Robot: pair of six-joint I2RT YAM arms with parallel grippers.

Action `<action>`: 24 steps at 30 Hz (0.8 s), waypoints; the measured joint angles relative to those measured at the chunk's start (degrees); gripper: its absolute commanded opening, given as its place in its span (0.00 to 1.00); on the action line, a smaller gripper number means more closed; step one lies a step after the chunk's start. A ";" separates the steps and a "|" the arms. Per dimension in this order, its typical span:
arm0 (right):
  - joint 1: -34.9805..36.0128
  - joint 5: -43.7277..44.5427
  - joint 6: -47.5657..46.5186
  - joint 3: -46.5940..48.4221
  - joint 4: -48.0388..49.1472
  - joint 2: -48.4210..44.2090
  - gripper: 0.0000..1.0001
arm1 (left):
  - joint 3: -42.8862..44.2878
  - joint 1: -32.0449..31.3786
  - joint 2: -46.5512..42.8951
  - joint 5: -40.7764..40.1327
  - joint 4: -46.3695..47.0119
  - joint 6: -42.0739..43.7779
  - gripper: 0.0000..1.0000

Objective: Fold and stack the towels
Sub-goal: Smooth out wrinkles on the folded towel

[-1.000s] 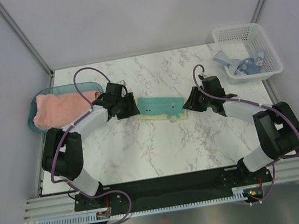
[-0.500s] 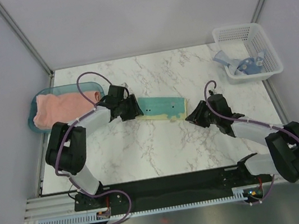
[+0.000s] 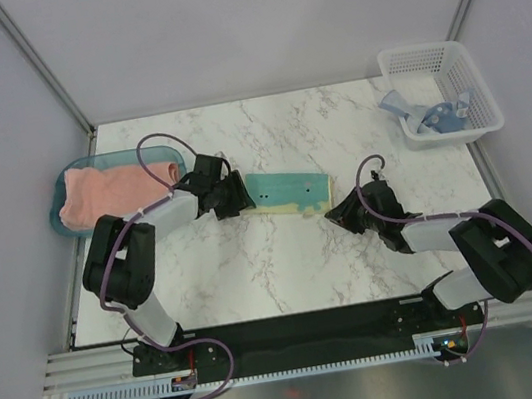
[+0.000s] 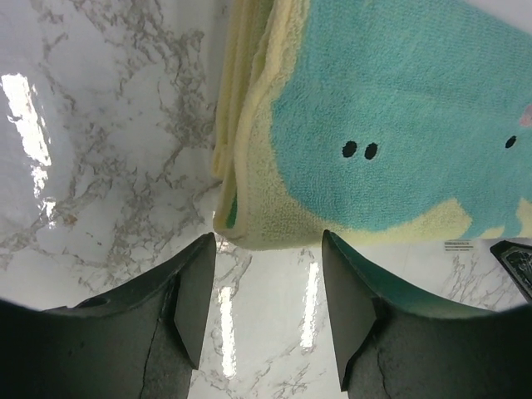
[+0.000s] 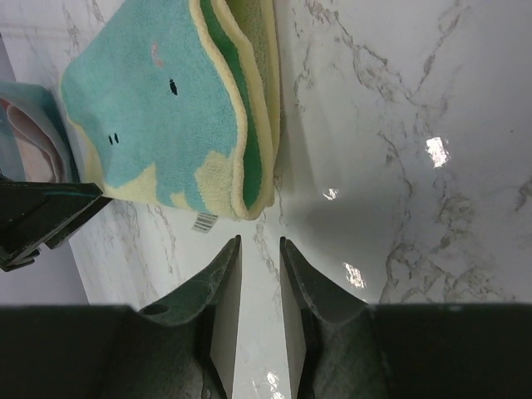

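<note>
Pale-yellow terry with teal patches, the folded towel [image 3: 288, 193] lies as a long, narrow strip near the middle of the white marble table [image 3: 287, 267], tilted slightly so its right end sits nearer the arms. Its layers are stacked fairly evenly. At the right end the upper layer curls up a little and shows a green inner face, and a small white printed tag [image 5: 204, 221] pokes out from under that corner.

The left gripper [image 4: 268, 249] sits at the strip's left end with its jaws spread wide. They hold nothing, and the towel's corner is just ahead of the gap. The right gripper [image 5: 259, 245] faces the right end with only a narrow slot between its jaws, also empty and just short of the cloth.

The step in hand looks like halving the strip end over end. To do it well, each gripper should slide low along the marble and take every layer at its corner, not only the top one. The right jaws likely need to widen first, since the slot looks thinner than the stacked edge.

The folded salmon-pink towel [image 3: 103, 192] rests in the translucent teal tray [image 3: 163, 153] at the left. The crumpled light blue towel [image 3: 427, 116] is in the white mesh basket [image 3: 426, 58] at the far right.
</note>
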 measured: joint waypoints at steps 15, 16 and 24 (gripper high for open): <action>1.27 5.95 1.92 -0.15 5.73 3.85 0.32 | -1.57 -0.26 -0.04 -1.68 1.33 -3.17 0.60; 1.27 6.01 2.01 -0.31 5.88 3.85 0.31 | -1.57 -0.26 -0.07 -1.68 1.49 -3.28 0.60; 2.16 6.56 2.27 -0.57 7.61 5.25 0.31 | -1.57 -0.26 -0.04 -1.60 2.97 -4.66 0.52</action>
